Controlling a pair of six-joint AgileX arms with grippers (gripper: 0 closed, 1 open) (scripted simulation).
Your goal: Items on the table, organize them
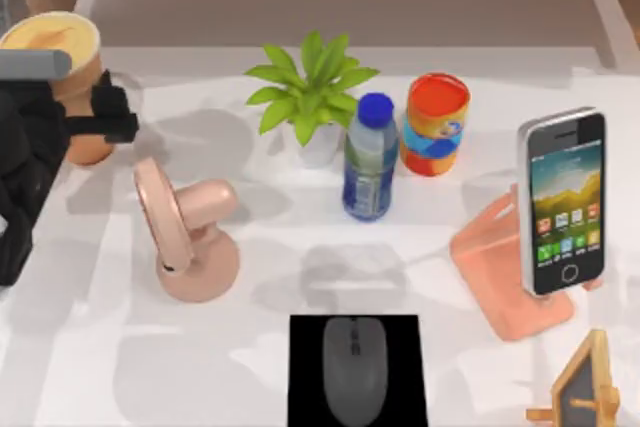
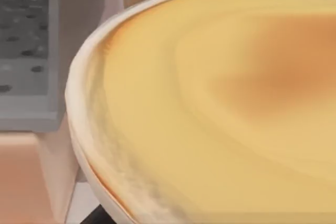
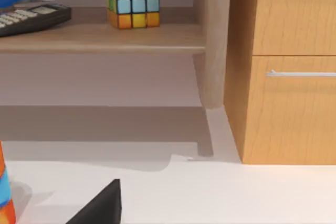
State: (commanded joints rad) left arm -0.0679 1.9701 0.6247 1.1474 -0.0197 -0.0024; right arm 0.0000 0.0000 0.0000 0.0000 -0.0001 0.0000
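One yellow-topped orange cup point(image 2: 220, 108) is seen closest, under the left wrist camera; in the top view it stands at the upper left on the table point(image 1: 250, 247). One mouse point(image 1: 354, 367) lies at bottom centre on a black mat point(image 1: 305, 367). One smartphone point(image 1: 563, 202) is propped at the right on a pink stand point(image 1: 495, 267). The left gripper point(image 1: 95, 112) is held against the cup; its grip cannot be told.

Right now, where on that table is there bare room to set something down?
Bare table lies left of the black mat below the pink fan, and between the fan and the phone stand. The back row is crowded: plant, bottle, can. The left gripper is at the orange cup.
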